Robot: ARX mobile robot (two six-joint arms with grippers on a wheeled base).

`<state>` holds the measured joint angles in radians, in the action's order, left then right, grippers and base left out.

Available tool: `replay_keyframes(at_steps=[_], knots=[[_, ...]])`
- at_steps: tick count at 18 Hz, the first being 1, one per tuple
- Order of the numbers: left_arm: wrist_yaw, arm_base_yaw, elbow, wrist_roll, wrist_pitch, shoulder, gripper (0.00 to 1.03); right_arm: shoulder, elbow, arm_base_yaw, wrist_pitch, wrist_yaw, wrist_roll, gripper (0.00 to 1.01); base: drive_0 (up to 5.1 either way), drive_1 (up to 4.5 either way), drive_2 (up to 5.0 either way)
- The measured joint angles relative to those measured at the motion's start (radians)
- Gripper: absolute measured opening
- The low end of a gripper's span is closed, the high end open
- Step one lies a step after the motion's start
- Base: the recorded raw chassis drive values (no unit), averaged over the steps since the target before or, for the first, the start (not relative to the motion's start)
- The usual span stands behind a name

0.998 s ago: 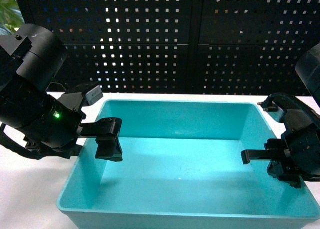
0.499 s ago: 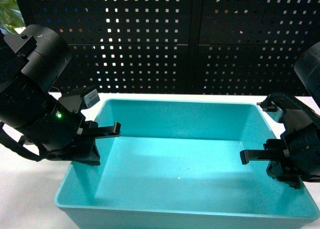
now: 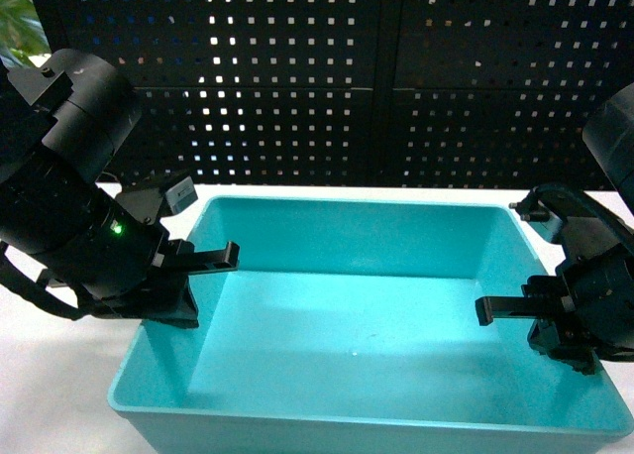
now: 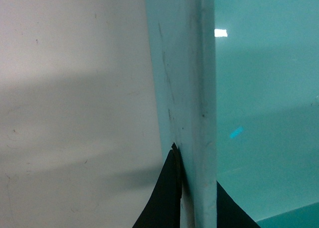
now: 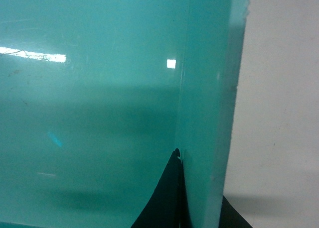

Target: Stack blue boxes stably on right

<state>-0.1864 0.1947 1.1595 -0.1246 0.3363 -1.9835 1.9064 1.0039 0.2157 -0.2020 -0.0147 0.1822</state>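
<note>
Wrist views alone show each gripper, left (image 4: 192,200) and right (image 5: 199,200), clamped astride the turquoise tub's (image 3: 337,226) rim.

black pegboard wall (image 3: 396,77), white table (image 3: 50,375)

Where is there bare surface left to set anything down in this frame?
The turquoise tub fills most of the white table. Bare strips remain outside its left wall, under the left pincer, and outside its right wall by the right pincer. The tub's floor is empty. Both side rims are crowded, each clamped.
</note>
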Motion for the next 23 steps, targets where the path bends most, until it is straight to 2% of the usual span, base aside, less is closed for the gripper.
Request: replay_keyframes(at_steps=[6, 7, 8, 10, 12, 14, 17, 20, 23], knots=[[0.0, 0.0, 0.0, 0.0, 0.0, 0.0, 0.02, 0.0, 0.002, 0.003, -0.015, 0.003, 0.003, 0.02, 0.0, 0.0, 0.0], [-0.008, 0.002, 0.023, -0.003, 0.055, 0.0, 0.02, -0.008, 0.024, 0.025, -0.081, 0.016, 0.034, 0.02, 0.0, 0.0, 0.0], [-0.014, 0.0, 0.079, -0.025, 0.165, 0.001, 0.02, -0.02, 0.05, 0.044, -0.154, 0.021, 0.07, 0.02, 0.0, 0.0, 0.0], [-0.015, -0.02, 0.184, -0.079, 0.306, 0.045, 0.02, -0.084, 0.12, 0.046, -0.277, 0.066, 0.147, 0.02, 0.0, 0.0, 0.0], [-0.016, -0.039, 0.31, -0.087, 0.366, 0.155, 0.02, -0.206, 0.187, 0.04, -0.314, 0.067, 0.173, 0.02, 0.0, 0.0, 0.0], [-0.016, -0.041, 0.335, -0.092, 0.369, 0.243, 0.02, -0.279, 0.242, 0.032, -0.309, 0.049, 0.169, 0.02, 0.0, 0.0, 0.0], [-0.045, -0.042, 0.318, -0.113, 0.424, 0.224, 0.02, -0.264, 0.244, 0.032, -0.345, 0.049, 0.155, 0.02, 0.0, 0.0, 0.0], [-0.085, -0.041, 0.277, -0.138, 0.5, 0.183, 0.02, -0.237, 0.243, 0.033, -0.389, 0.039, 0.124, 0.02, 0.0, 0.0, 0.0], [-0.09, -0.041, 0.258, -0.138, 0.48, 0.2, 0.02, -0.273, 0.242, 0.033, -0.394, 0.032, 0.112, 0.02, 0.0, 0.0, 0.0]])
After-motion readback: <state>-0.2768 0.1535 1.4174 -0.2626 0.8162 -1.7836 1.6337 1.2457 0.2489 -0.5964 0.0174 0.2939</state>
